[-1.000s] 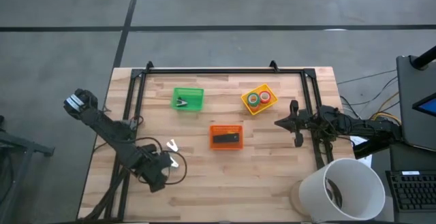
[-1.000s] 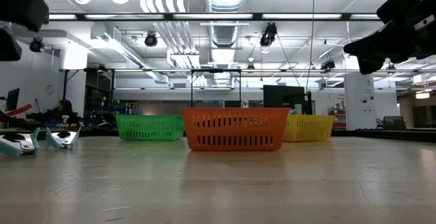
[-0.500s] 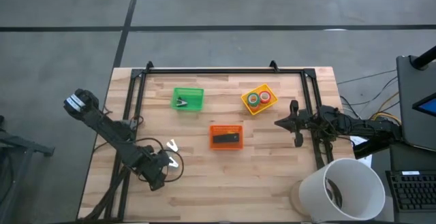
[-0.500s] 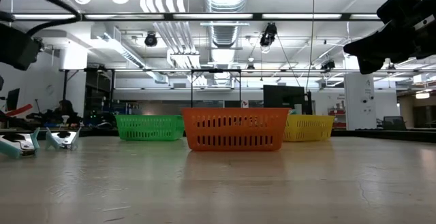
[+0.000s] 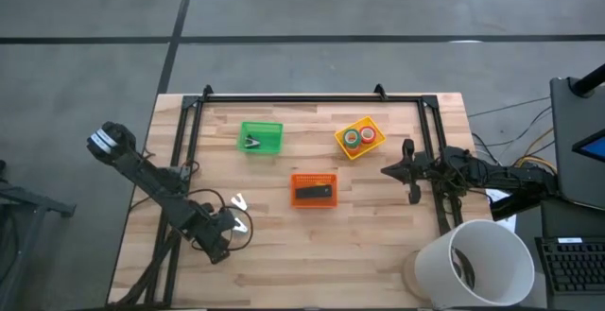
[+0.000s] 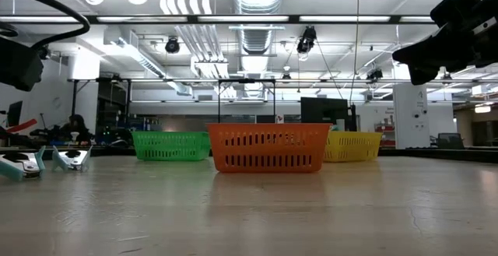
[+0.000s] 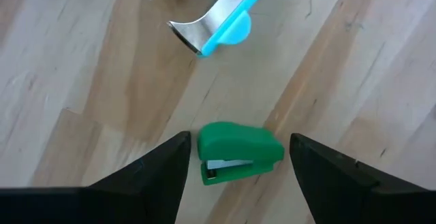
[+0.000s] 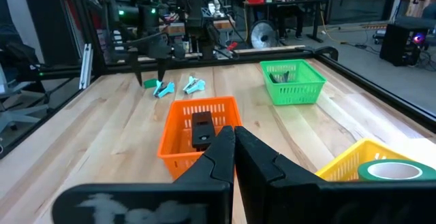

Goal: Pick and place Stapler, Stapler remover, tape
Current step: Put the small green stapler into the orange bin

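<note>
The black stapler (image 5: 313,193) lies in the orange basket (image 5: 299,181), also seen in the right wrist view (image 8: 201,129). The tape rolls (image 5: 359,137) sit in the yellow basket (image 5: 343,147). Two pale blue-and-metal staple removers (image 5: 237,200) (image 5: 242,224) lie on the table near its left side. My left gripper (image 5: 219,235) hangs open just above the table; in its wrist view its fingers (image 7: 157,176) stand on either side of a small green stapler-like piece (image 7: 240,152) without touching it. My right gripper (image 5: 402,171) is shut and waits at the right.
A green basket (image 5: 261,138) with a small dark item inside stands toward the far left. One blue staple remover (image 7: 218,13) lies just beyond the green piece. A black rail frame (image 5: 312,96) runs along the far and side edges. A white bucket (image 5: 473,264) stands at the near right corner.
In the low view my left arm has come down toward the table, near the staple removers. Nothing on the table has moved.
</note>
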